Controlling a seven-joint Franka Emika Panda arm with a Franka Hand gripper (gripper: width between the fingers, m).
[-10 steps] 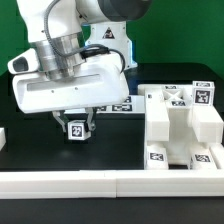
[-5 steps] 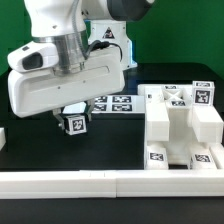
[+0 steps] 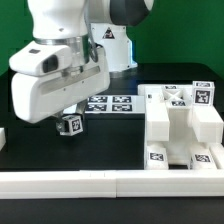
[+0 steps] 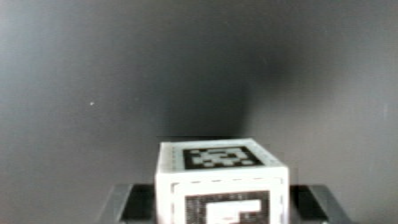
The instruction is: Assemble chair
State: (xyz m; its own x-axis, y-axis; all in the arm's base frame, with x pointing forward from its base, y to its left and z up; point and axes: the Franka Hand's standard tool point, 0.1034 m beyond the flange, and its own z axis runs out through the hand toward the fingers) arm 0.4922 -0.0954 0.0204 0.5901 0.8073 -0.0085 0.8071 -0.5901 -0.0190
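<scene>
Gripper: the gripper hangs under the arm's white wrist housing, at about 9 o'clock from the middle of the exterior view, with its jaws clamped on a small tagged chair part.
Held part: the small chair part is a chunky white block with a black-and-white tag on the face toward the exterior camera; it appears to hang clear of the black table, though contact cannot be ruled out. In the wrist view the same chair part fills the 6 o'clock area, with one tag on its upper face and another on the face below, and dark fingers flank it on both sides.
Chair body: the partly built chair stands on the table at about 3 o'clock in the exterior view, well apart from the gripper; it is made of white blocks with tags on the tops and on the lower front faces.
Marker board: the marker board lies flat just past the gripper, between it and the chair, partly hidden by the wrist housing.
Border rail: the long white rail runs along the table edge at 6 o'clock.
Table: the black table is matte and dark in both views.
</scene>
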